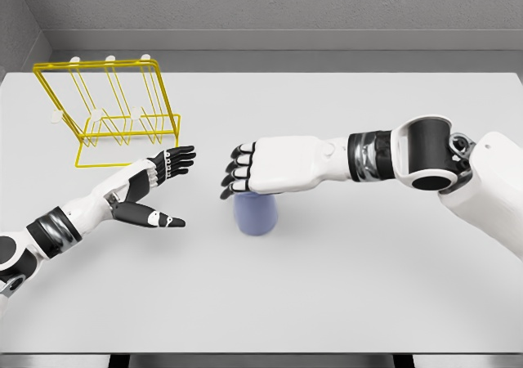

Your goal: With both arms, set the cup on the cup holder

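A pale blue cup (257,214) stands on the white table (343,286) near its middle. My right hand (245,170) hovers palm-down right over the cup's top, hiding that end; the fingers curl slightly downward at its left side and hold nothing. My left hand (163,190) is open to the left of the cup, fingers stretched out and thumb pointing toward it, a short gap away. The yellow wire cup holder (110,110) stands at the table's back left, with white-tipped pegs along its top.
A grey wall runs behind the table's far edge. The table's front edge lies along the bottom of the view. My right forearm (392,155) stretches in from the right above the table surface.
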Robot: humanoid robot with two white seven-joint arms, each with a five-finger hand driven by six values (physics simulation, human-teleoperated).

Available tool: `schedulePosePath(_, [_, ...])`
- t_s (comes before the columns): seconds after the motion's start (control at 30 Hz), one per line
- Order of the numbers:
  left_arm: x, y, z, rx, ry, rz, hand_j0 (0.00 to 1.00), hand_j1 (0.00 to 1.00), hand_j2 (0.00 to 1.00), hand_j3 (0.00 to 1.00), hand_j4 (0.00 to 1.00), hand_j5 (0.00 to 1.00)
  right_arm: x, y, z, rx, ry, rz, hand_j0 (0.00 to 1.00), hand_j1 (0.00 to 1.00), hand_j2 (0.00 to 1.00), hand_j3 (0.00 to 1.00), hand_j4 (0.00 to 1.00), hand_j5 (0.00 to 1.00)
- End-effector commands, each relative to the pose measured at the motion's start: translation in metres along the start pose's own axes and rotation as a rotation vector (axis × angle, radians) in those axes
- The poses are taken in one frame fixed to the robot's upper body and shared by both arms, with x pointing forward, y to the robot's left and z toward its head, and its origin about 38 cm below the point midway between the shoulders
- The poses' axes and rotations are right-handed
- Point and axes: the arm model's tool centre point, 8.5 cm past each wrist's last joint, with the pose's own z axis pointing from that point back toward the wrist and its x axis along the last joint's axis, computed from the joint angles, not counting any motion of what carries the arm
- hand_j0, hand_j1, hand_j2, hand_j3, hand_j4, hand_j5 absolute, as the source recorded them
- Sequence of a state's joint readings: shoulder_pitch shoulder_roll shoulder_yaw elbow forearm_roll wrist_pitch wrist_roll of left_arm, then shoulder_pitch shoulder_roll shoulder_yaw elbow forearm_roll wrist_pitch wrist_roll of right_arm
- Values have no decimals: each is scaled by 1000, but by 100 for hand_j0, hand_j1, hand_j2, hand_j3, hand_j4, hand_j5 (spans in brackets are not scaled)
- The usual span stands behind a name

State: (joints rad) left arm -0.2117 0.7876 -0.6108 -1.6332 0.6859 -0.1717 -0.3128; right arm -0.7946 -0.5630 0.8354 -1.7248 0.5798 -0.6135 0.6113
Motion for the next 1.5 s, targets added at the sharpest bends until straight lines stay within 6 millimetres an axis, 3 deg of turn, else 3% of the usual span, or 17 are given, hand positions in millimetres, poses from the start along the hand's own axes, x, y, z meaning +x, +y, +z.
schedulePosePath(0.0, [0, 0, 0, 1, 0, 4, 100, 100, 100, 100, 100, 100, -3, 1, 5, 1, 14, -6, 100, 100, 100, 100, 100, 100])
schedulePosePath(0.17, [0, 0, 0, 0, -2, 4, 100, 100, 100, 100, 100, 100, -24, -16, 39, -51, 108, 8, 100, 100, 100, 100, 100, 100])
schedulePosePath(0.23, [1, 1, 0, 2, -3, 2, 100, 100, 100, 100, 100, 100, -37, -27, 71, -118, 176, -13, 100, 100, 100, 100, 100, 100])
schedulePosePath(0.3, [1, 1, 0, 1, -2, 2, 100, 100, 100, 100, 100, 100, -49, -29, 115, -172, 261, -50, 100, 100, 100, 100, 100, 100])
schedulePosePath(0.43, [1, 0, -1, -1, -2, 2, 100, 100, 100, 100, 100, 100, -46, -4, 189, -262, 364, -197, 100, 100, 100, 100, 100, 100])
schedulePosePath(0.57, [7, 2, -7, -4, -15, -7, 100, 100, 100, 100, 100, 100, -30, 29, 218, -354, 387, -357, 100, 100, 100, 100, 100, 100])
schedulePosePath(0.63, [9, -5, -16, -26, -27, 1, 100, 100, 100, 100, 100, 100, -22, 44, 215, -367, 375, -416, 100, 100, 100, 100, 100, 100])
schedulePosePath(0.73, [8, -16, -30, -47, -48, 27, 100, 100, 100, 100, 100, 100, -17, 49, 214, -413, 347, -471, 100, 100, 100, 100, 100, 100])
schedulePosePath(0.97, [4, -32, -44, -82, -54, 59, 100, 100, 100, 100, 100, 100, -2, 90, 194, -412, 339, -595, 100, 100, 100, 100, 100, 100])
schedulePosePath(1.47, [-3, -48, -66, -119, -16, 96, 100, 100, 100, 100, 100, 100, -6, 100, 203, -439, 385, -624, 100, 100, 100, 100, 100, 100])
